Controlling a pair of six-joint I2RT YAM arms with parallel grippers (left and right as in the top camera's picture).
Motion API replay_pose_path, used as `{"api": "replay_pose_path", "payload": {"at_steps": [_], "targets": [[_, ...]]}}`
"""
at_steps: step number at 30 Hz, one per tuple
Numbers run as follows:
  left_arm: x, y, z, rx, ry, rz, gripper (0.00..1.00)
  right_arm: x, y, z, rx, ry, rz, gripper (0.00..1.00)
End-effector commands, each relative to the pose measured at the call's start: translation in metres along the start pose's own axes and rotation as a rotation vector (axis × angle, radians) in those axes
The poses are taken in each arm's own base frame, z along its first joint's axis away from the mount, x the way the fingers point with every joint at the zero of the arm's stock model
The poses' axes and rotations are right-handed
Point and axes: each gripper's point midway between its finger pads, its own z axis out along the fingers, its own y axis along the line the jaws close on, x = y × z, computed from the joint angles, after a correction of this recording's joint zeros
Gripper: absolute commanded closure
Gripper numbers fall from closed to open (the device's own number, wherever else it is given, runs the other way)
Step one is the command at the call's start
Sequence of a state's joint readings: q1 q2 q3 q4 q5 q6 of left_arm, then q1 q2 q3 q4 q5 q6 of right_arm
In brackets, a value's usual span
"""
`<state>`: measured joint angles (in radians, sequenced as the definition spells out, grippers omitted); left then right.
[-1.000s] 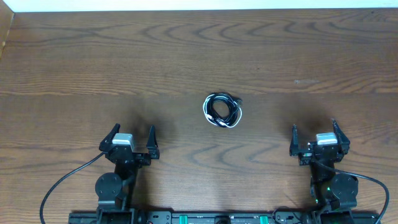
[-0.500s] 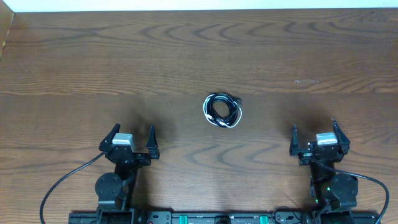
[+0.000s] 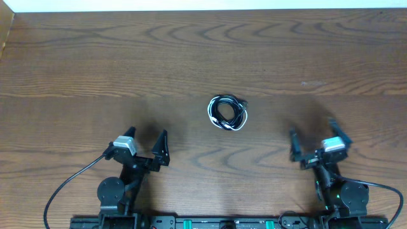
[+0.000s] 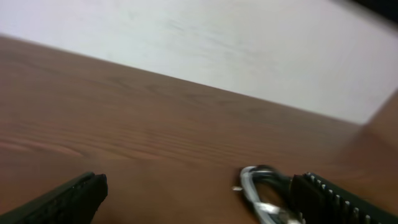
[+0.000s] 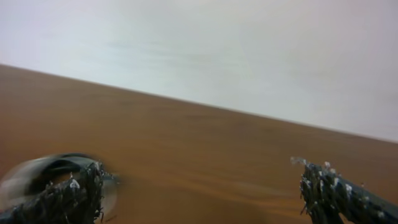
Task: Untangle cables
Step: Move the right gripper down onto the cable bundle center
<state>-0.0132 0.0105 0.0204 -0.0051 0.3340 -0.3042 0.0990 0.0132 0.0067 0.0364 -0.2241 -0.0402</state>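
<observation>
The cables lie as one small coiled bundle of black and white cord on the wooden table, in the middle of the overhead view. My left gripper is open and empty, near the front left, below and left of the bundle. My right gripper is open and empty, near the front right. The bundle shows blurred in the left wrist view, partly behind my right finger, with my fingertips wide apart. In the right wrist view the bundle is a blur behind my left finger, jaws open.
The wooden table fills the view. A pale wall edge runs along the far side. Thick black wires loop from each arm base at the front edge.
Both arms have begun to move: the left gripper has turned and shifted right toward the bundle, the right gripper has turned and shifted left. The bundle has not moved.
</observation>
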Motion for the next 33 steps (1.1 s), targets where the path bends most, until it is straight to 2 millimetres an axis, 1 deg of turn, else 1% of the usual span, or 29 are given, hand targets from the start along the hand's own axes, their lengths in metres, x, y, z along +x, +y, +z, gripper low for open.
{"api": "replay_pose_path", "payload": {"at_steps": [1,3,5,6,8,10,13,16,18,20,23,26,31,33], "targets": [[0.020,-0.011,0.000,0.076,0.086,-0.188,0.00,-0.016,0.061,-0.013,-0.373,-0.041,0.146,0.01],[0.019,-0.012,0.000,0.078,0.083,-0.203,0.00,-0.035,0.074,-0.020,-0.457,-0.116,0.125,0.01],[0.018,-0.012,0.000,0.079,0.079,-0.200,0.00,-0.056,0.075,-0.025,-0.470,-0.205,0.096,0.01],[0.017,-0.012,0.000,0.082,0.074,-0.198,0.00,-0.070,0.075,-0.029,-0.470,-0.264,0.067,0.01],[0.011,-0.015,-0.001,0.091,0.055,-0.190,0.00,-0.089,0.072,-0.034,-0.451,-0.330,0.039,0.01],[-0.003,-0.020,-0.003,0.105,0.019,-0.148,0.00,-0.107,0.065,-0.035,-0.403,-0.358,0.031,0.01],[-0.032,-0.034,-0.010,0.130,-0.044,-0.027,0.00,-0.126,0.061,-0.038,-0.363,-0.348,-0.031,0.01],[-0.067,-0.050,-0.019,0.148,-0.106,0.082,0.00,-0.143,0.057,-0.039,-0.339,-0.288,-0.061,0.01],[-0.082,-0.057,-0.022,0.145,-0.100,0.088,0.00,-0.151,0.055,-0.036,-0.332,-0.233,-0.049,0.01],[-0.088,-0.059,-0.020,0.124,-0.041,0.066,0.00,-0.155,0.054,-0.031,-0.341,-0.161,-0.020,0.01],[-0.087,-0.056,-0.013,0.065,0.124,0.005,0.00,-0.154,0.058,-0.019,-0.390,-0.028,0.006,0.01],[-0.084,-0.056,-0.004,0.021,0.312,-0.050,0.00,-0.143,0.055,-0.002,-0.406,0.145,0.077,0.01],[-0.085,-0.062,0.015,-0.014,0.618,-0.141,0.00,-0.125,0.059,0.019,-0.492,0.408,0.181,0.01],[-0.085,-0.071,0.024,0.021,0.719,-0.205,0.00,-0.121,0.065,0.025,-0.543,0.483,0.244,0.01]]}}
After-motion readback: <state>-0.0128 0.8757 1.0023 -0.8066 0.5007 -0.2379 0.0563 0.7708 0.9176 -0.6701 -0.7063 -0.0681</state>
